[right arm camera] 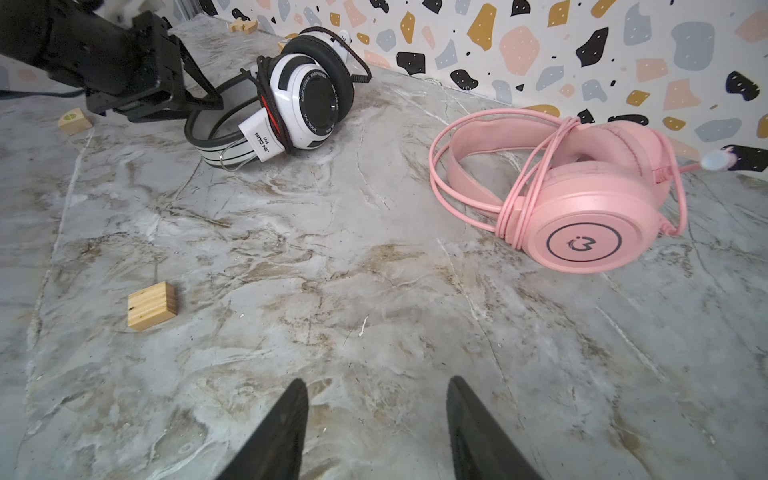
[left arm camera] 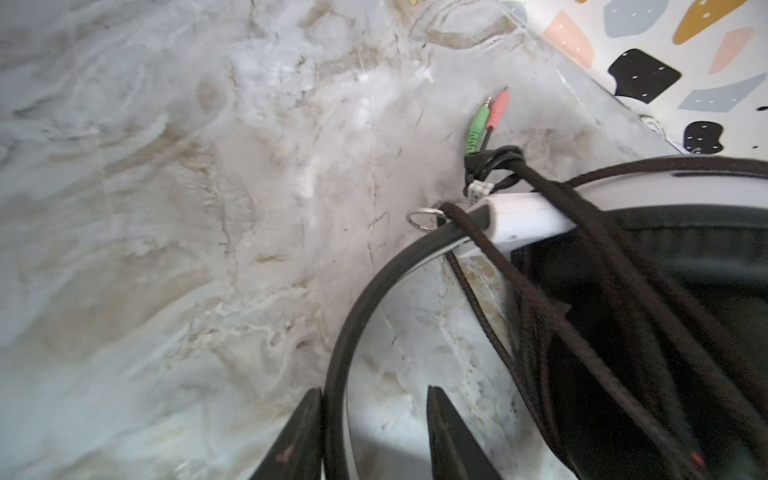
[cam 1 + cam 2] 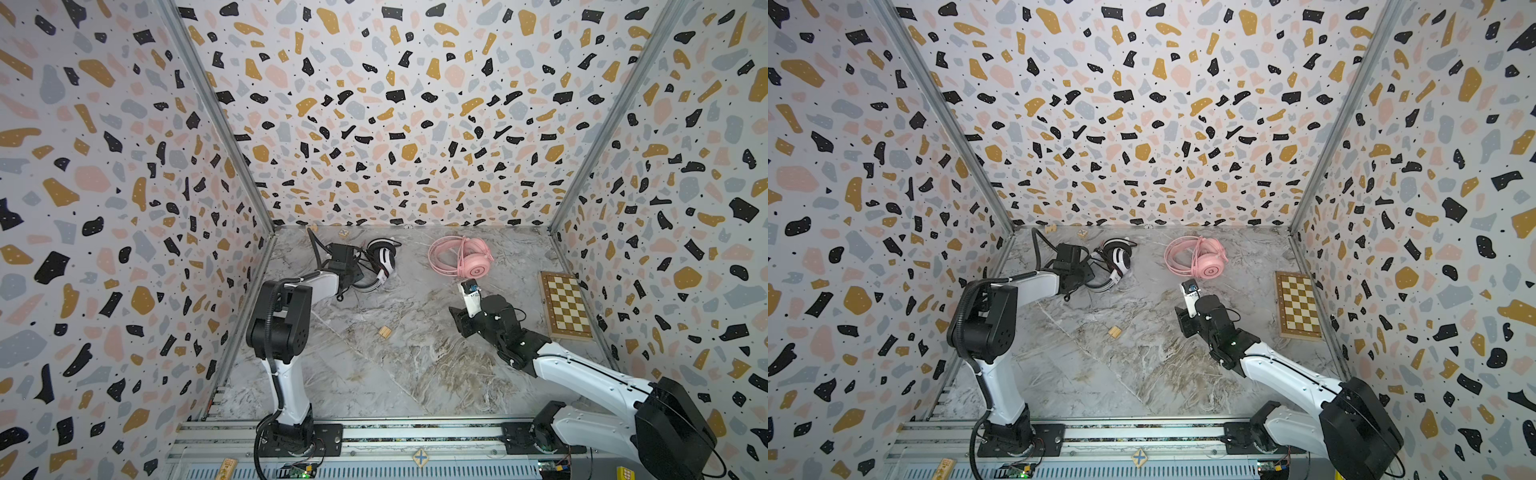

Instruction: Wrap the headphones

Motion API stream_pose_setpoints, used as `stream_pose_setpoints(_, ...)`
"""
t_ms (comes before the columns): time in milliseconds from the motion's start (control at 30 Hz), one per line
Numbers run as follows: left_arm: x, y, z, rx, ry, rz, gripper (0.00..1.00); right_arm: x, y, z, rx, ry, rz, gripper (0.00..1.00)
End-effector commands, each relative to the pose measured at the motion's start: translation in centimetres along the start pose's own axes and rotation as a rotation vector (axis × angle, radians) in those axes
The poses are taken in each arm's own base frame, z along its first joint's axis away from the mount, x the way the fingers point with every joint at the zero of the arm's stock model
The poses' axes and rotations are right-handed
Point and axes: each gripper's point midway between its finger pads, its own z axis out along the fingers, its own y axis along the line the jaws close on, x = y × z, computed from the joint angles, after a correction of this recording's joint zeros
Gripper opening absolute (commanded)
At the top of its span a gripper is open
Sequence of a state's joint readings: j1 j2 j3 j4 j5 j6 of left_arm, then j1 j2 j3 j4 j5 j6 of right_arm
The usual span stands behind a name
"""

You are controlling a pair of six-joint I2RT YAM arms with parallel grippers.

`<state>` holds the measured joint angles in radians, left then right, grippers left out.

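In both top views the white headset (image 3: 386, 255) lies straight past the block (image 3: 385, 332). The pink headset (image 3: 473, 268) lies past the block too, more to the right. The left arm (image 3: 291, 286) hides part of the white one.

In the left wrist view the left claw (image 2: 374, 395) is let go. Its fingers stand apart with the black band (image 2: 338, 374) between them, close to one finger. I think the claw should pull straight off, fingers wide, so it does not hook the cable (image 2: 484, 318). The cups (image 2: 665, 291) are cut off and dark. The plugs (image 2: 480, 122) lie loose on the worktop (image 2: 166, 208).

In the right wrist view the right claw (image 1: 376, 388) is open and empty. The pink cable (image 1: 534, 183) and the black one look wound round the cups. The mic tip (image 1: 712, 160) is blurry.
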<state>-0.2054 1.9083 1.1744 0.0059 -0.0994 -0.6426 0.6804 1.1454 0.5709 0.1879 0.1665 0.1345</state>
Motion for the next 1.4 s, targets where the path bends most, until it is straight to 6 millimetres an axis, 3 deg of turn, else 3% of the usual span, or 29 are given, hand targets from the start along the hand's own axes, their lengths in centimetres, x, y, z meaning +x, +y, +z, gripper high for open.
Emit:
stream_pose_setpoints(0,-2.5,-1.9,-2.9,0.101,-0.084,0.041,0.44,-2.8,-1.3,-0.8,0.076,-0.073,0.018,0.55)
stream_pose_setpoints(133,-3.2,-1.9,-6.2,0.134,-0.14,0.052,0.45,-4.2,-3.0,-1.8,0.165,-0.124,0.022,0.55)
stream_pose_setpoints(367,-5.3,0.2,-13.1,0.108,-0.338,0.077,0.46,-5.4,-7.5,-3.4,0.328,-0.188,0.075,0.55)
stream_pose_setpoints(567,-4.9,3.5,-18.2,0.07,-0.55,0.103,0.61,-4.4,-12.6,-4.3,0.491,-0.222,0.167,0.58)
stream_pose_setpoints(633,-4.4,5.1,-19.3,0.03,-0.601,0.094,0.66,-4.0,-13.4,-4.2,0.521,-0.233,0.157,0.59)
stream_pose_setpoints(767,-3.8,7.1,-21.5,-0.036,-0.705,0.18,0.66,-3.1,-14.9,-5.0,0.617,-0.297,0.12,0.63)
stream_pose_setpoints(867,-3.3,9.1,-23.1,-0.099,-0.79,0.181,0.7,-2.2,-14.8,-5.4,0.614,-0.354,0.049,0.65)
stream_pose_setpoints(1000,-2.2,12.0,-23.8,-0.188,-0.869,0.137,0.86,-0.4,-16.2,-5.9,0.646,-0.371,0.066,0.66)
stream_pose_setpoints(1133,-1.0,14.6,-23.2,-0.31,-0.877,0.108,0.99,2.1,-18.1,-5.6,0.677,-0.316,0.105,0.67)
stream_pose_setpoints(1267,0.0,16.3,-22.7,-0.354,-0.918,0.072,1.0,4.2,-19.3,-5.4,0.681,-0.314,0.135,0.68)
stream_pose_setpoints(1367,0.5,17.2,-22.2,-0.394,-0.932,0.081,1.0,4.2,-19.7,-5.0,0.665,-0.327,0.148,0.7)
